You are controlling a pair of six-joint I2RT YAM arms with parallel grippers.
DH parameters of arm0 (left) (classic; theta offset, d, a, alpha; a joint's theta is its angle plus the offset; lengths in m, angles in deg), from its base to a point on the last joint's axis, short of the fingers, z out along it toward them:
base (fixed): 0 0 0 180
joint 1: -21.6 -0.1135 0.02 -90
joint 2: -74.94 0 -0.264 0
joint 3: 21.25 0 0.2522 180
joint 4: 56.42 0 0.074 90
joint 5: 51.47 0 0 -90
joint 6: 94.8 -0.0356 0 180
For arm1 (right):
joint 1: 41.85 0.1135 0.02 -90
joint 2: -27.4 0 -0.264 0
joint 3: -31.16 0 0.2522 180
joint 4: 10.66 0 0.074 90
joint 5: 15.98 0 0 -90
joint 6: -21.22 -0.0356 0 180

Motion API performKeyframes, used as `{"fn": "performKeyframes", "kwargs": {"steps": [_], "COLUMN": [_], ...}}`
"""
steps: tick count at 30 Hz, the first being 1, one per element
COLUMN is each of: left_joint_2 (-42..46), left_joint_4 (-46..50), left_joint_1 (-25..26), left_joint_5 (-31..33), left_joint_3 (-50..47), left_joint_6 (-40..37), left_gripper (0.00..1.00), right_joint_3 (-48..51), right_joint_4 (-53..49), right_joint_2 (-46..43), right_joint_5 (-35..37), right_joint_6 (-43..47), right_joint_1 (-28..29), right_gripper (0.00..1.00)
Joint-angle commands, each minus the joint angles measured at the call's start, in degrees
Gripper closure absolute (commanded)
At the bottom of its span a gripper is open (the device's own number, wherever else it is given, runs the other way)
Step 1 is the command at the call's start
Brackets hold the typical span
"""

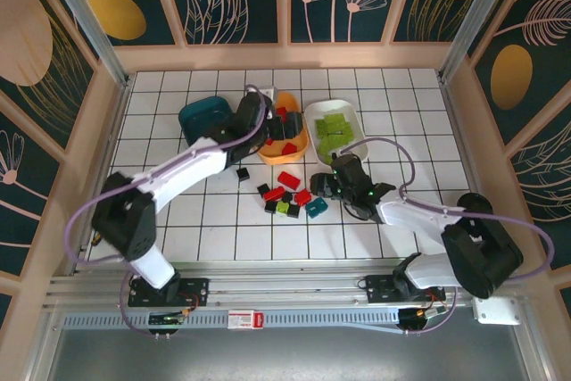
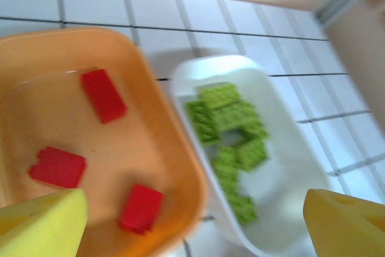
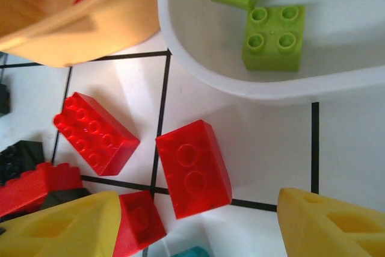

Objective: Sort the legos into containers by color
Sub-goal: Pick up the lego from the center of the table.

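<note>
Right wrist view: right gripper [image 3: 198, 206] spread wide, red lego [image 3: 194, 167] lying between its fingers; left gripper [image 2: 194, 200] likewise spread, hanging over the orange tub [image 2: 183, 170].

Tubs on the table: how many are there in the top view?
3, in a row at the far side: teal tub on the left, orange tub in the middle, white tub on the right.

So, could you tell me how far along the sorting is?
Done: green bricks in the white tub, red bricks in the orange tub. In hand: nothing gripped; the left gripper hangs open above the orange tub, the right gripper open over a red brick. Left on the table: other red bricks, black bricks, one green brick, one teal brick.
</note>
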Motion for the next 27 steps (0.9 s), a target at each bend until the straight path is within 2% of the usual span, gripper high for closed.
{"fn": "performKeyframes", "kwargs": {"steps": [1,7,15,23,27], "left_joint_2": [6.8,19.6,30.4,31.4,32.0], "left_joint_4": [-3.9,-5.9,-2.3,-2.1,-1.4], "left_joint_1": [2.7,3.9,4.1,4.1,4.0], "left_joint_5": [-0.6,0.3,3.0,3.5,4.8], "left_joint_3": [-9.7,-26.1,-35.1,-37.6,-37.9], "left_joint_6": [2.5,6.9,8.9,9.3,9.1], "left_gripper": [0.08,0.03,0.01,0.01,0.01], "right_joint_3": [-0.3,-2.1,-5.0,-0.1,2.7], "right_joint_4": [5.9,7.4,5.6,5.0,2.1], "right_joint_2": [2.9,8.2,14.3,9.3,1.3], "right_joint_5": [-0.1,-0.6,1.4,3.1,2.8], "right_joint_6": [-0.4,0.2,-1.0,-2.7,-2.6], "right_joint_1": [0.0,0.0,-0.1,-0.1,0.5], "right_gripper": [0.31,0.38,0.46,0.68,0.76]}}
